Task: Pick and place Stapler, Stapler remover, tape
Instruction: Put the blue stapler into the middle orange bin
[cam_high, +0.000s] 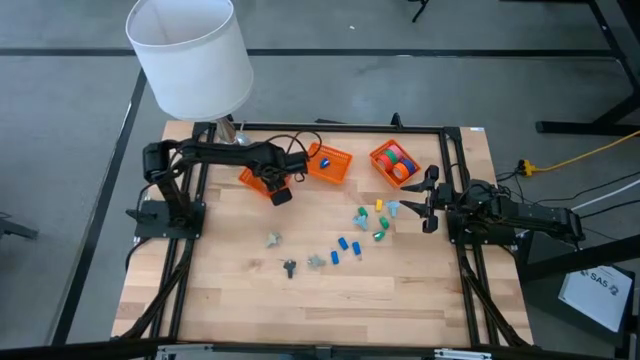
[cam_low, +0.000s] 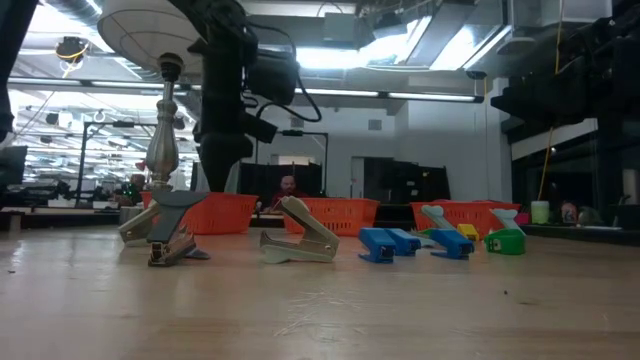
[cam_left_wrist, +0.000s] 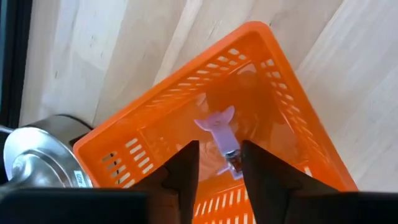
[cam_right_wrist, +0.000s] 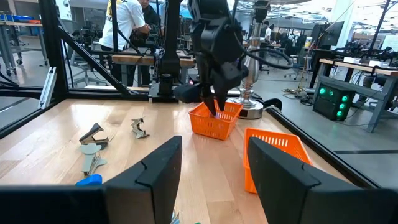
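Wooden table (cam_high: 240, 300) with three orange baskets (cam_high: 330, 163), scattered staplers (cam_high: 346, 243), lamp (cam_high: 190, 55).

1. Overhead view: even, soft light on the pale wooden tabletop (cam_high: 300, 290); shadows faint.
2. Low view: bright ceiling light strips (cam_low: 430, 97) glare; nearest tabletop blurred.
3. Left wrist view: orange slotted plastic basket (cam_left_wrist: 273, 74) evenly lit; dark fingers (cam_left_wrist: 186, 180) soft-focus.

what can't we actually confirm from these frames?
- Left basket, high view: the left gripper covers it. Only the left wrist view shows the pale staple remover inside, and whether it has left the fingers is unclear.
- Tape rolls in the right basket, high view: too small to count.
- Low view: basket walls hide all contents.
- Right gripper: waits open at the table's right side; its fingers block the near table.
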